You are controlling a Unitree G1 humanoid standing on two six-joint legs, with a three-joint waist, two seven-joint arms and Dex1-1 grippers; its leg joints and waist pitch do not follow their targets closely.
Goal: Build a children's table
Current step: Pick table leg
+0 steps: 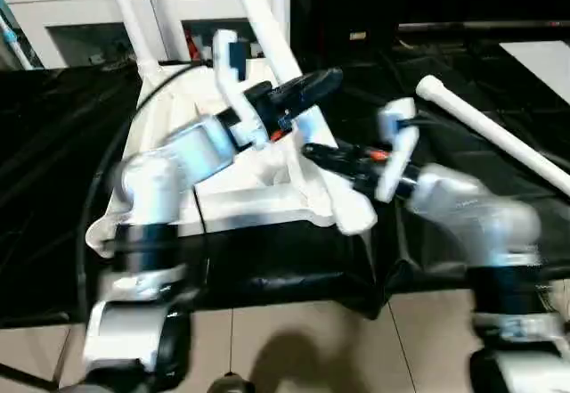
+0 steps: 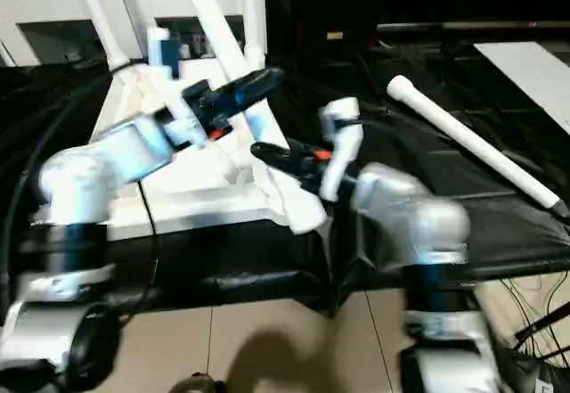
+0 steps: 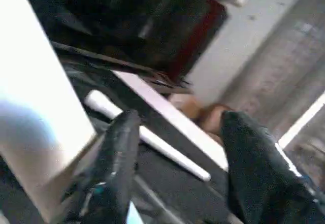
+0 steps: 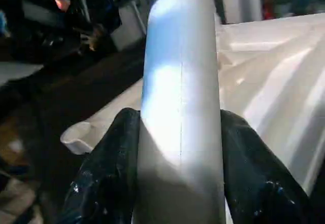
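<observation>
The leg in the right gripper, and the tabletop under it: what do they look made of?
The leg looks like smooth white plastic tube: soft sheen and a faint seam line along it. It could be coated metal; the look alone leaves that open. The tabletop looks like moulded white plastic, with raised ribs and a satin finish. The right gripper clamps the leg.

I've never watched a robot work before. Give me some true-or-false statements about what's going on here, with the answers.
1. The right pincer is clamped on a white tapered tube leg. True.
2. All four legs stand in the white plastic tabletop. False: one loose white leg lies on the black-covered bench.
3. The tabletop lies ribbed underside up. True.
4. The left pincer is shut tight. False: its black fingers stand apart.
</observation>
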